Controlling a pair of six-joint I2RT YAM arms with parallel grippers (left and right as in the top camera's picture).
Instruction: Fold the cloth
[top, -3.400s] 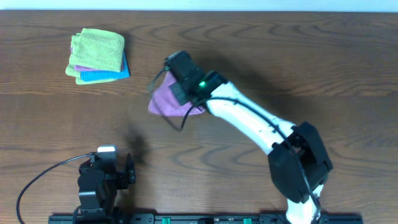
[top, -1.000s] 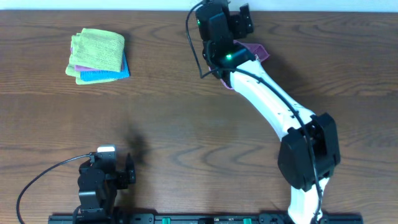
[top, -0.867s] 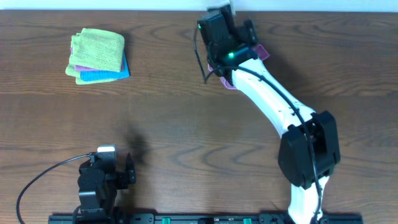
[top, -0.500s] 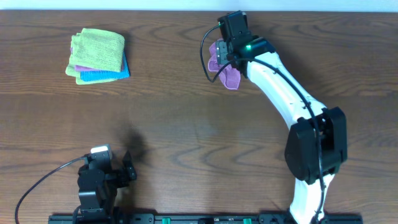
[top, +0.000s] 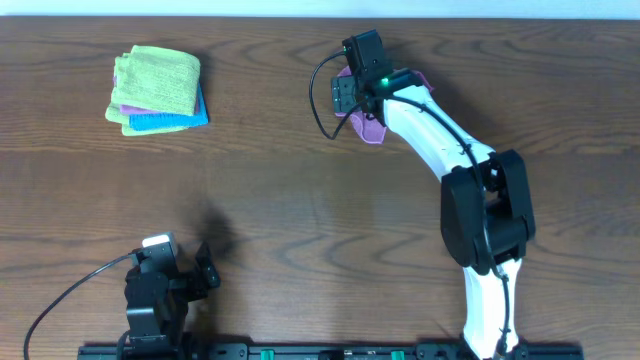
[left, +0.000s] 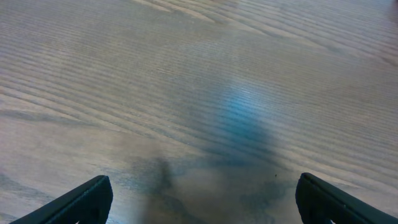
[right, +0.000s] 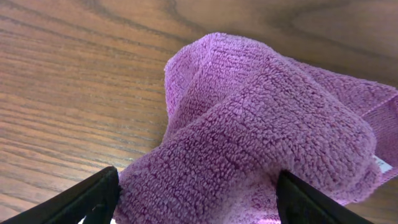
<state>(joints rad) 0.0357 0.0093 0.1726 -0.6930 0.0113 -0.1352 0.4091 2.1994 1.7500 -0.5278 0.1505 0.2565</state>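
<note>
The purple cloth (top: 372, 128) lies bunched on the wooden table at the far centre. My right gripper (top: 345, 95) is down over it. In the right wrist view a thick fold of the cloth (right: 261, 112) fills the gap of the right gripper (right: 196, 199), whose jaws stand wide open around the bunch. A small white tag (right: 384, 165) shows at the cloth's right edge. My left gripper (top: 190, 270) rests near the front left. Seen from the left wrist, the left gripper (left: 199, 205) is open over bare wood.
A folded stack sits at the far left, with a lime-green cloth (top: 158, 80) on top and a bright blue cloth (top: 165, 121) beneath. The table's far edge runs just behind the right gripper. A black cable (top: 60, 295) trails by the left arm.
The right arm brought the cloth from the table's middle to the far centre. In the last half second its gripper shifted slightly left and settled over the bunch. The left arm stayed put.
</note>
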